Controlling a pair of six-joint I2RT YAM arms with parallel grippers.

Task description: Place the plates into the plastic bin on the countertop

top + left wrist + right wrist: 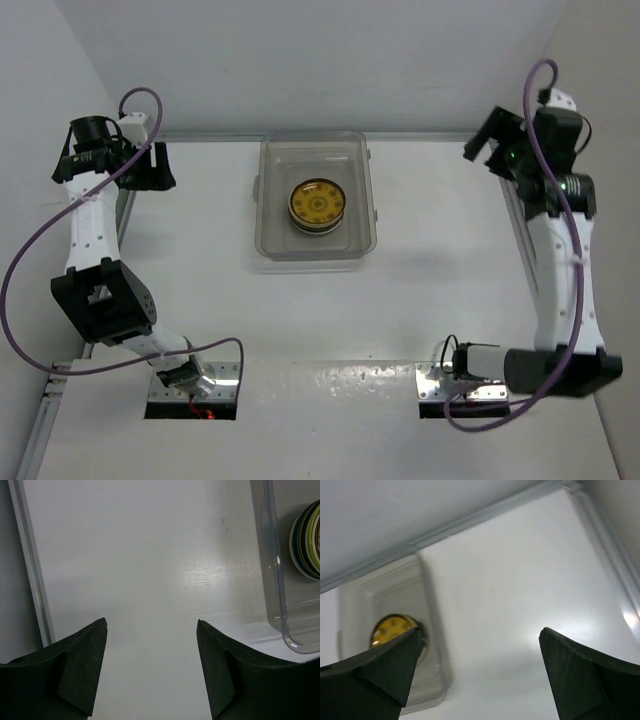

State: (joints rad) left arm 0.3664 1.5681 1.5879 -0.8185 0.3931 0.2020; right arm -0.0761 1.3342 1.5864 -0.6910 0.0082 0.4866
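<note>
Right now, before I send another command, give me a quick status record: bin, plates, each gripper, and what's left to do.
bin: plastic bin, upright, far centre of the countertop
plates: one stack inside the bin, amber patterned plate on top; several coloured rims show beneath it in the left wrist view
loose plates: none visible outside the bin
left gripper: open, empty, over bare countertop left of the bin
right gripper: open, empty, raised to the right of the bin
remaining: apparently nothing

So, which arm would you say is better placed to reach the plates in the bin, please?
Probably left: the left gripper, open, sits close beside the bin, with the plates near; the right gripper sees them from farther.
</note>
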